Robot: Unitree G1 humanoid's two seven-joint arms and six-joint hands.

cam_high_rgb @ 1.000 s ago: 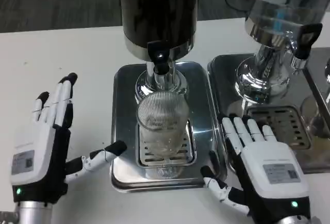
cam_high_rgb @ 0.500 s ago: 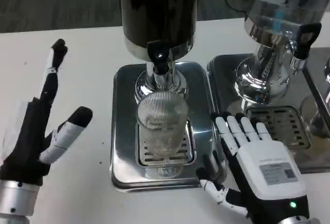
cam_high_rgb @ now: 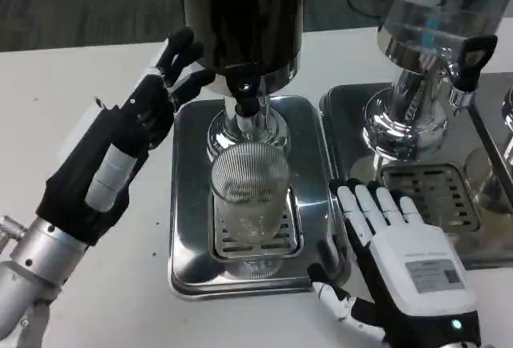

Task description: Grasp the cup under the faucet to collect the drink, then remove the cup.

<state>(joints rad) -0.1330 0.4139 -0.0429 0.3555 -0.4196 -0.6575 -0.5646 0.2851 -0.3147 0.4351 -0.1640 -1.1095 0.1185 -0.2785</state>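
Note:
A clear ribbed cup point(cam_high_rgb: 249, 192) stands upright on the drip grate, directly below the black faucet point(cam_high_rgb: 245, 91) of the dark drink dispenser point(cam_high_rgb: 240, 11). My left hand point(cam_high_rgb: 120, 143) is raised to the left of the faucet, fingers spread and reaching toward the dispenser body, holding nothing. My right hand point(cam_high_rgb: 397, 248) lies flat at the right edge of the steel tray point(cam_high_rgb: 188, 244), fingers apart, a little to the right of the cup and not touching it.
A second dispenser point(cam_high_rgb: 433, 51) with a chrome base and its own tray point(cam_high_rgb: 449, 204) stands at the right. The white table point(cam_high_rgb: 72, 83) stretches to the left.
My left hand has risen higher and swung up and right toward the faucet. The right hand has stayed almost where it was. The cup has not moved.

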